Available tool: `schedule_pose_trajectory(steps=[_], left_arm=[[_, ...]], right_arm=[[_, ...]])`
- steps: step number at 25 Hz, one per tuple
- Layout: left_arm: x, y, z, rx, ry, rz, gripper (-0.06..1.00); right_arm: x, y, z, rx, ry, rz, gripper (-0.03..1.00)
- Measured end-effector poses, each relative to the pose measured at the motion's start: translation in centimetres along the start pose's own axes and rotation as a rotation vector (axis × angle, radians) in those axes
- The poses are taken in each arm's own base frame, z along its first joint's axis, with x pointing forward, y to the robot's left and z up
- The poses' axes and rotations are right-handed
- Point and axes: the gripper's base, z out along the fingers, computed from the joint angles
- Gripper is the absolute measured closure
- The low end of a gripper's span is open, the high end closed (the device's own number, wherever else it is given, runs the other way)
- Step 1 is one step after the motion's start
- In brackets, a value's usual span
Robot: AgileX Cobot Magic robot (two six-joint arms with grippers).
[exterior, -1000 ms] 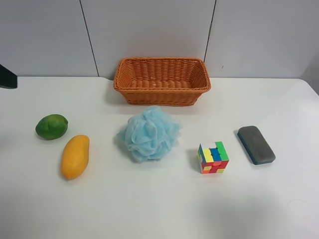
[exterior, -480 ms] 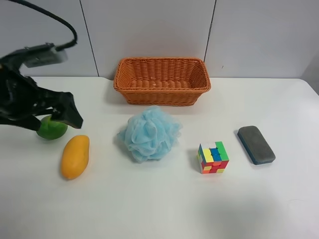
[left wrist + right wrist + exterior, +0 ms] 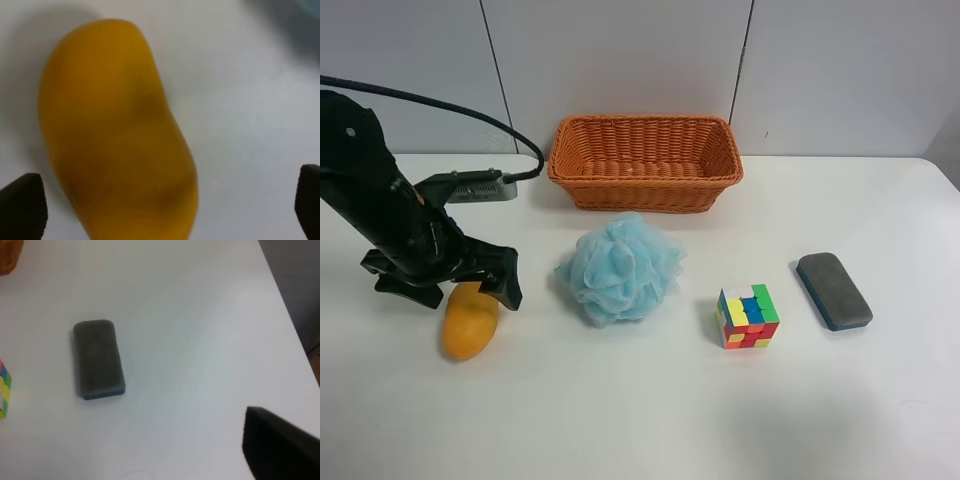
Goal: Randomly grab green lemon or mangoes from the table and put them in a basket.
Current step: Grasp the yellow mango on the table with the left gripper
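Note:
The yellow-orange mango lies on the white table at the left; it fills the left wrist view. My left gripper hangs open just above it, with a fingertip on either side of the fruit and no contact showing. The left arm hides the green lemon. The orange wicker basket stands empty at the back middle. Of my right gripper only a dark piece shows, over bare table.
A light-blue bath pouf sits between the mango and the basket. A coloured puzzle cube and a dark grey block lie to the right; the block also shows in the right wrist view.
The left arm came in from the left edge, passed over the green lemon and now stands over the mango. The objects have not moved.

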Motion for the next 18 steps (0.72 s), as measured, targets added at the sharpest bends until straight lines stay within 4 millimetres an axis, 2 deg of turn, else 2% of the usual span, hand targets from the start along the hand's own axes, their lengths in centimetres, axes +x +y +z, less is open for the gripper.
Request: schedule_pose_trajectory(steps=[9, 18], left_arm=[[-0.3, 0.5, 2.8, -0.026, 0.025, -0.002, -0.05], [-0.2, 0.7, 3.9, -0.034, 0.044, -0.006, -0.05]], right_arm=[[0.0, 0.0, 0.0, 0.000, 0.000, 0.000, -0.01], [0.0, 0.0, 0.0, 0.000, 0.000, 0.000, -0.01]])
